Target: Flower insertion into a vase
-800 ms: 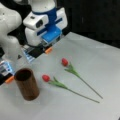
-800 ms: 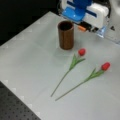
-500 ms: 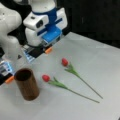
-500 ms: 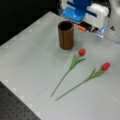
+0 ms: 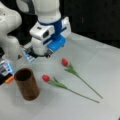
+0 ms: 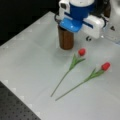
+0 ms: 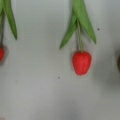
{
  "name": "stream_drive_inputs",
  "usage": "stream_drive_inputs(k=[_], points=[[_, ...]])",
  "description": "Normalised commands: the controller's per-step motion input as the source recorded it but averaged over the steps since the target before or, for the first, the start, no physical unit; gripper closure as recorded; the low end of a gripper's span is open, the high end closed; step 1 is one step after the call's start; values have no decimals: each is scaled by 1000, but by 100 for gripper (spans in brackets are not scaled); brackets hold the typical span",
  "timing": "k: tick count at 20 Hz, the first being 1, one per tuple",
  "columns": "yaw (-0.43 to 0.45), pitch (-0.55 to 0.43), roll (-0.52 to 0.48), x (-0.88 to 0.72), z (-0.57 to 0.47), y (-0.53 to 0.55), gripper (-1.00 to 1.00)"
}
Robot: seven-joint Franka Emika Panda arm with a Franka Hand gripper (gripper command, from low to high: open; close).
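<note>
The vase (image 5: 26, 85) is a dark-brown cylinder standing upright at a front view's lower left; only its lower part (image 6: 65, 39) shows in a front view, behind the arm's hand. Two red tulips lie flat on the white table. One flower (image 5: 45, 78) (image 6: 81, 52) lies with its bud close to the vase, and the wrist view holds that bud (image 7: 81, 62) in the middle. The other flower (image 5: 65, 61) (image 6: 105, 66) lies beside it, its bud (image 7: 1, 53) at the wrist view's left edge. My gripper (image 5: 41, 53) hangs above the table behind the buds, holding nothing.
The white table (image 5: 100, 62) ends at a dark perforated board (image 6: 15, 105) in a front view's lower left. White arm segments (image 5: 10, 30) and blue-striped gear (image 5: 5, 67) stand at a front view's left, near the vase.
</note>
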Motion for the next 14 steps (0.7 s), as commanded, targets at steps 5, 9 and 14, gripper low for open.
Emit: stream_drive_inputs(k=[5,9,14], points=[[163,56,-127,264,-288,-107,-100],[210,135,-162,356,-442,-93,-100],[203,92,-111,372,-416,-103,-100]])
